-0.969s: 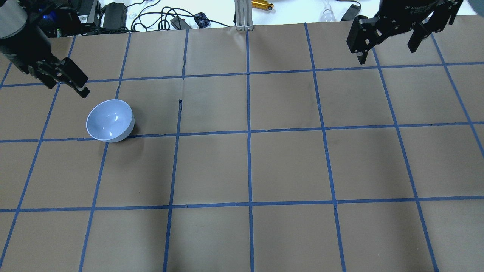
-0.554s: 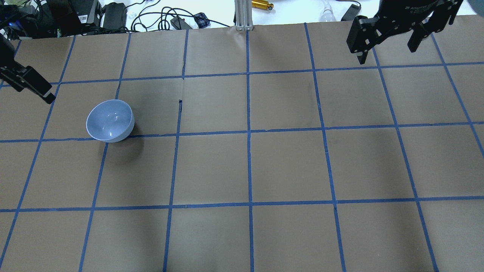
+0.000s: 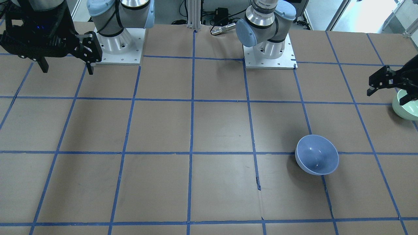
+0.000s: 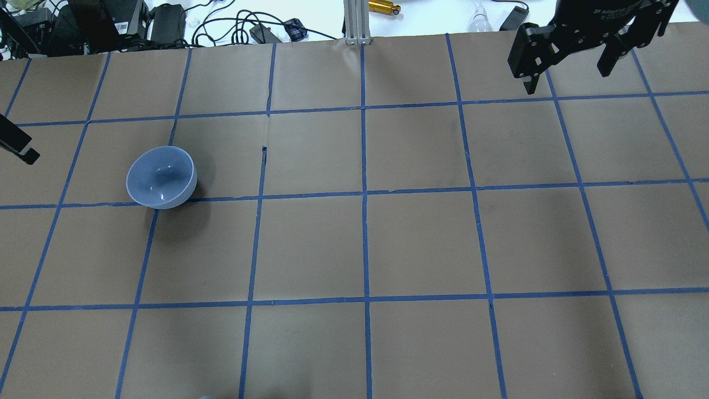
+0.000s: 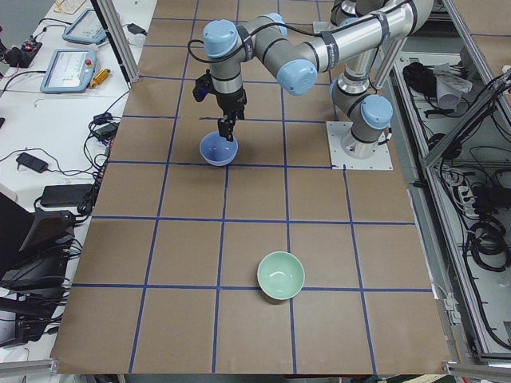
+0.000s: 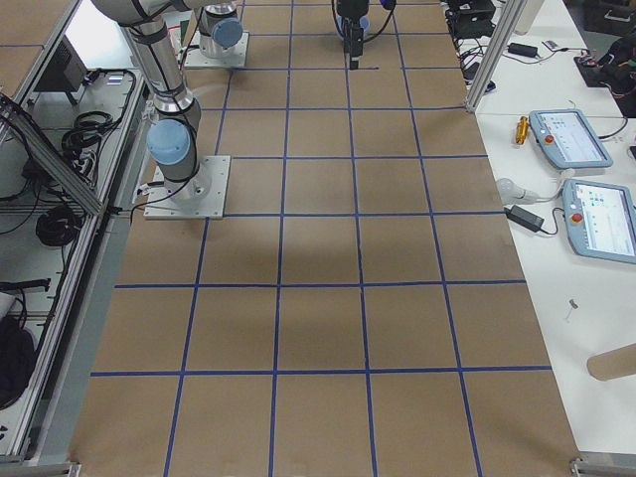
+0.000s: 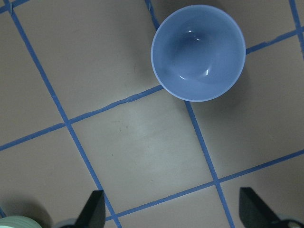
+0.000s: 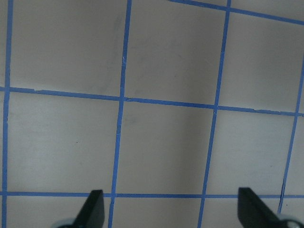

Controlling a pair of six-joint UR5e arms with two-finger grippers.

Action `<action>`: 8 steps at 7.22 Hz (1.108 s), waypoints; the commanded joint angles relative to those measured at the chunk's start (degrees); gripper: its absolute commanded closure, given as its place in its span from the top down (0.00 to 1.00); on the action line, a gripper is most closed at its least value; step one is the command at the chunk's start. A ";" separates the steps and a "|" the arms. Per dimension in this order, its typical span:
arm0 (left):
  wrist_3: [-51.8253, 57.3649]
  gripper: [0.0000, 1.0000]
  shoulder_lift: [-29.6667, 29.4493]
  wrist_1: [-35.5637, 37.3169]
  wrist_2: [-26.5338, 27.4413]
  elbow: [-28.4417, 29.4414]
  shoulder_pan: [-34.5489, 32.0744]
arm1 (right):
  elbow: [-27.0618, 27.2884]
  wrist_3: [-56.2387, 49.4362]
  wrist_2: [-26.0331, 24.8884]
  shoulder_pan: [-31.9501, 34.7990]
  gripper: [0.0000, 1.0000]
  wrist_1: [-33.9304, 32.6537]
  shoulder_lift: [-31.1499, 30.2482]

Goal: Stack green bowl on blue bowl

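Note:
The blue bowl point(image 3: 316, 159) stands upright and empty on the brown table; it also shows in the overhead view point(image 4: 161, 177), the exterior left view point(image 5: 218, 149) and the left wrist view point(image 7: 198, 52). The green bowl point(image 3: 406, 107) stands upright at the table's end on my left, apart from the blue one point(image 5: 280, 276); only its rim point(image 7: 14, 222) shows in the wrist view's bottom corner. My left gripper point(image 3: 387, 95) is open and empty, held above the table beside the green bowl. My right gripper point(image 4: 568, 72) is open and empty, high over the far right point(image 3: 67, 68).
Blue tape lines grid the brown paper table point(image 4: 365, 244). Cables and boxes point(image 4: 166, 22) lie beyond its far edge. The two arm bases point(image 3: 267, 49) stand at the robot's side. Pendants point(image 6: 571, 139) lie on a side bench.
My left gripper has moved left and away from the blue bowl, almost out of the overhead view. The blue bowl and the right gripper have not moved.

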 commanded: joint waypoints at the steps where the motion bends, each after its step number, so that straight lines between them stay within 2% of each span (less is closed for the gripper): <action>1: 8.33 1.00 -0.73 -0.06 -0.36 -0.14 2.94 | 0.00 0.00 0.00 -0.04 1.00 0.00 0.00; 5: 29.71 1.00 -3.01 0.38 -0.01 -0.14 10.25 | 0.00 0.00 0.00 -0.05 1.00 0.00 0.00; 8: 41.32 1.00 -4.33 2.14 0.07 -0.14 17.88 | 0.00 0.00 0.00 0.04 1.00 0.00 0.00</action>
